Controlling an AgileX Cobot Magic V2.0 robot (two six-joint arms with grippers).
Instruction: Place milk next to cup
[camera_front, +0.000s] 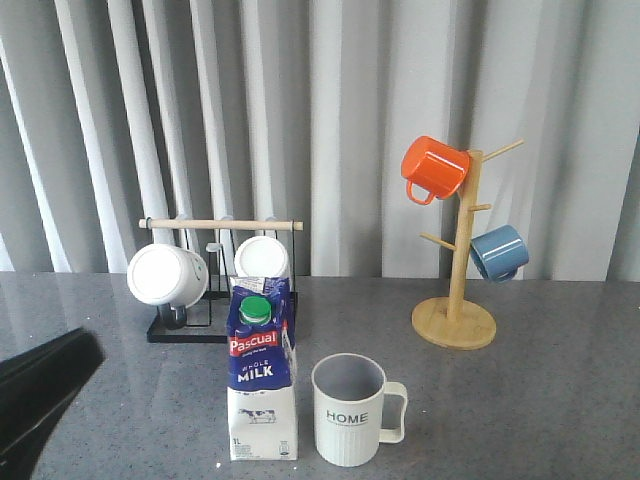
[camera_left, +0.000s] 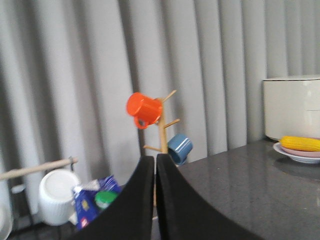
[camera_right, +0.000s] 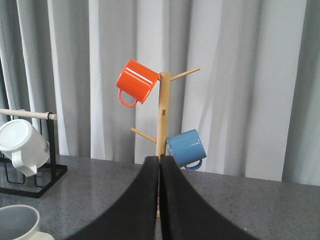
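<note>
So the milk carton (camera_front: 262, 375) is standing upright on the grey table (camera_front: 520, 400), just beside the ribbed cup (camera_front: 349, 410) with HOME on it, a thin gap between them and nothing holding either one. Cup handle points away from the carton, so the carton can sit in close on the plain side without bumping anything. Judging by that, the placing part looks done to me. Left gripper (camera_left: 154, 172) has its two dark fingers pressed together with only a hairline slit, nothing pinched, and its camera looks over the carton's green cap (camera_left: 104, 199) from off to the side. Right gripper (camera_right: 159, 172) is the same deal, fingers closed against each other and empty, aimed at the wooden mug tree (camera_right: 162, 117) with the orange mug (camera_right: 135, 82) and blue mug (camera_right: 186, 149) hanging on it. Behind the carton there's a black rack (camera_front: 190, 315) with white mugs (camera_front: 166, 275). In the front view only a dark bit of the left arm (camera_front: 40, 395) shows at the lower left, well clear of the carton, so it shouldn't knock it.
</note>
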